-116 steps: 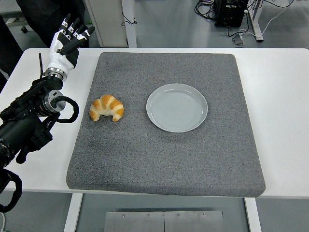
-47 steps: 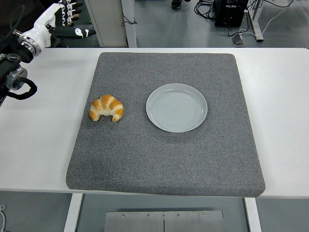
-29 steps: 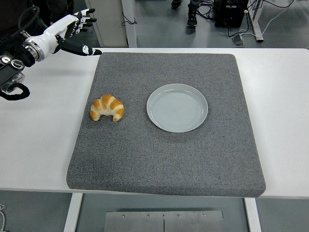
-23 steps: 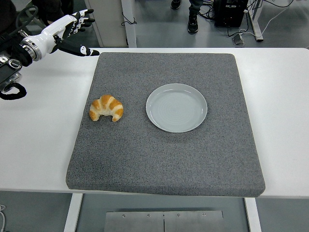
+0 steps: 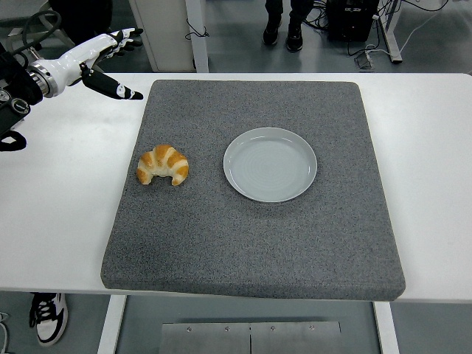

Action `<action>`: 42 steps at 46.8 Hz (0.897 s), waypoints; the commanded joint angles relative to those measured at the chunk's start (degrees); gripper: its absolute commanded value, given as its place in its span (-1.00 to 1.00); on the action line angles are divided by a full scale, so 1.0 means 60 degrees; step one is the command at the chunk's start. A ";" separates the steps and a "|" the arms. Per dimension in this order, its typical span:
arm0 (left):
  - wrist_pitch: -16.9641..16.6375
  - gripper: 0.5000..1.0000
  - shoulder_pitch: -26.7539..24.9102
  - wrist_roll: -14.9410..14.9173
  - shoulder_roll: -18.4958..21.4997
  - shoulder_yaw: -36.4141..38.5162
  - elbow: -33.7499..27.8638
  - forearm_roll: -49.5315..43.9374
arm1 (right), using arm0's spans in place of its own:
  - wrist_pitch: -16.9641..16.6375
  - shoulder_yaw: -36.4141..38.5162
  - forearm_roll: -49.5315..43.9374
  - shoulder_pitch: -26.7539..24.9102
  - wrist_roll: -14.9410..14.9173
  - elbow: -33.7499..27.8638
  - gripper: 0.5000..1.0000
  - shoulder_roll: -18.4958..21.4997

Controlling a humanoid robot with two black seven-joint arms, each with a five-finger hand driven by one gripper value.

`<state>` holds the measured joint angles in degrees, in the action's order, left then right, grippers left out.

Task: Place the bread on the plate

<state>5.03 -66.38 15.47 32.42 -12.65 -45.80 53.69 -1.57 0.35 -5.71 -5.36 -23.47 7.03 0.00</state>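
Head view from my end: the golden-brown curved croissant [image 5: 162, 165] is sitting on the left part of the big grey felt-like square mat [image 5: 251, 243], ends pointing toward the near edge. The round pale grey ceramic plate [image 5: 270, 164] is to its right, roughly mid-mat, with nothing on it. The two are near each other but clearly apart, with a strip of bare mat between them.

The left robot hand [image 5: 103, 63], white shell with black fingers, is up at the far left corner, over the white tabletop [image 5: 63, 192] just off the mat's far left corner. Its fingers are spread out and it's holding nothing; the thumb sticks down and right toward the mat, and the other fingers point off past the far edge. It's well apart from the croissant. The black forearm runs out of frame at the left edge.

I can't see the right arm anywhere.

A person's shoes [image 5: 282, 28] show on the floor past the far edge of the tabletop, and another sneaker [image 5: 49, 318] peeks out below the near left corner.
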 commanded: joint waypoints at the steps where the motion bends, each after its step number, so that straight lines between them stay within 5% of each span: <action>1: -0.0208 0.79 0.0003 -0.0015 0.0002 0.0248 -0.0100 0.0119 | -0.0002 0.0000 0.0000 0.0000 0.0000 0.0000 1.00 0.0000; 13: -0.0955 0.79 0.0003 -0.0030 0.0060 0.0848 -0.0437 0.0149 | -0.0002 0.0000 0.0000 0.0000 0.0000 0.0000 1.00 0.0000; 25: -0.1600 0.79 0.0003 -0.0074 0.0690 0.1361 -0.1945 0.0354 | -0.0002 0.0000 0.0000 0.0000 0.0000 0.0000 1.00 0.0000; 42: -0.1688 0.79 0.0018 0.0116 0.0998 0.1860 -0.2884 0.0807 | -0.0002 0.0000 0.0000 0.0000 0.0000 0.0000 1.00 0.0000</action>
<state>-5.11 -66.33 15.61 38.36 -1.85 -62.82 57.05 -1.57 0.35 -5.71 -5.36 -23.47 7.03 0.00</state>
